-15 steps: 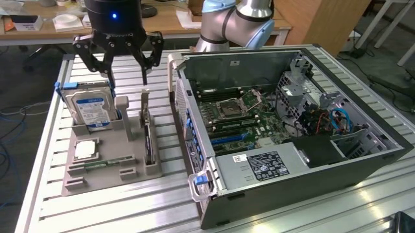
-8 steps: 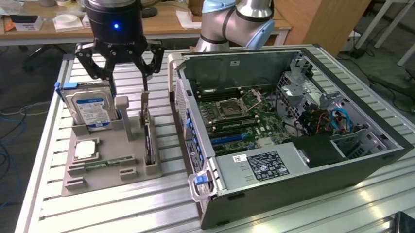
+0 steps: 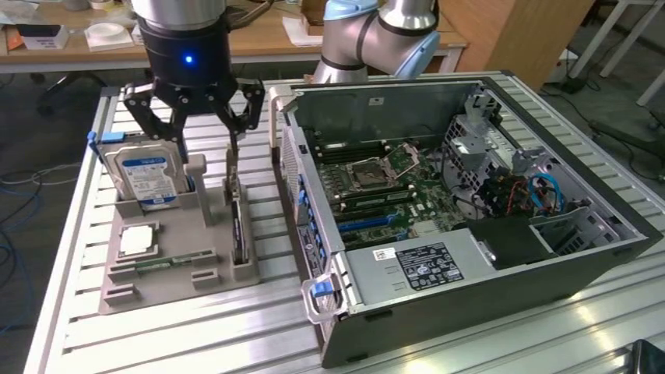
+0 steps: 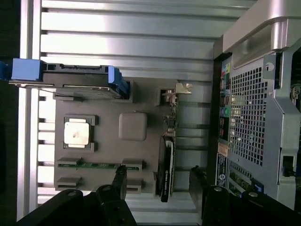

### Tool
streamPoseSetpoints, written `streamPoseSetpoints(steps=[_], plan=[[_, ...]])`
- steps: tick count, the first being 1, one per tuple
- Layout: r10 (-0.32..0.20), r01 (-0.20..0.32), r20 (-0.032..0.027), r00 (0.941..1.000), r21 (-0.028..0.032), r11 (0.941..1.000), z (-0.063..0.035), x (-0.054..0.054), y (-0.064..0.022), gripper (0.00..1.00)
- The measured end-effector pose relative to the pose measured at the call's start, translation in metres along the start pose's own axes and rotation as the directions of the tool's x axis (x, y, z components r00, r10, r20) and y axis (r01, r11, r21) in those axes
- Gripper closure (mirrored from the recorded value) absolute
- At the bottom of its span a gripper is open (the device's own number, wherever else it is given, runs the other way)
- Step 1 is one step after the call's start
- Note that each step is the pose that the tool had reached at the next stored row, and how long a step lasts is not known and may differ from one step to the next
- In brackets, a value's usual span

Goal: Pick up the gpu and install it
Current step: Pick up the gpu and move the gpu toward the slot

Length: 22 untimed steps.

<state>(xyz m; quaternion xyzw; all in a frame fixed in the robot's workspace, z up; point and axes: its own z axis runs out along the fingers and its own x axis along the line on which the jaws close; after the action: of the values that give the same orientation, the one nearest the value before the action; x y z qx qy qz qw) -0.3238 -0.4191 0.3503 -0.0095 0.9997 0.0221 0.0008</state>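
GPU (image 3: 237,218) upright in gray holder (image 3: 171,234), end effector (image 3: 205,128) above it, spread wide & empty.

You get the gpu (image 3: 238,226) only edge-on in the grey tray (image 3: 187,234): its broad faces barely show and its lower edge is hidden in the tray's slot. Above the tray, the arm (image 3: 182,23) carrying the hand (image 3: 205,136) is cut by the picture's edge. In the wrist view the hand's fingers (image 4: 118,181) and the computer case (image 4: 254,117) beside the tray run out of frame. Print on the case's white sticker (image 3: 424,265) and on the hard drive (image 3: 146,175) in the tray is too small to read.
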Motion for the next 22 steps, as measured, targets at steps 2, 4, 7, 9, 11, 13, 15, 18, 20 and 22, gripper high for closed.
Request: streamPoseSetpoints(steps=[2,4,7,9,11,13,15,18,20,22], plan=[[0.0,0.0,0.0,1.0,0.0,1.0,0.0036,0.0,-0.0013,0.35],[0.0,0.0,-0.0002,1.0,0.0001,1.0,0.0069,0.0,-0.0041,0.35],[-0.001,0.001,-0.0001,1.0,0.0001,1.0,0.0116,0.0,-0.0089,0.35],[-0.002,0.002,0.0,1.0,0.0,1.0,0.0152,0.0,-0.0114,0.35],[-0.002,0.002,-0.0001,1.0,0.0,1.0,0.0187,0.0,-0.012,0.35],[-0.003,0.003,0.0001,1.0,-0.0001,1.0,0.0225,0.0,-0.0124,0.35],[-0.003,0.003,0.0,1.0,0.0,1.0,0.026,0.0,-0.0128,0.35],[-0.004,0.004,-0.0001,1.0,0.0,1.0,0.0309,0.0,-0.0141,0.35],[-0.003,0.003,-0.0002,1.0,0.0001,1.0,0.0328,-0.003,-0.015,0.35],[-0.003,0.003,0.0,1.0,-0.0001,1.0,0.0347,-0.005,-0.0158,0.35]])
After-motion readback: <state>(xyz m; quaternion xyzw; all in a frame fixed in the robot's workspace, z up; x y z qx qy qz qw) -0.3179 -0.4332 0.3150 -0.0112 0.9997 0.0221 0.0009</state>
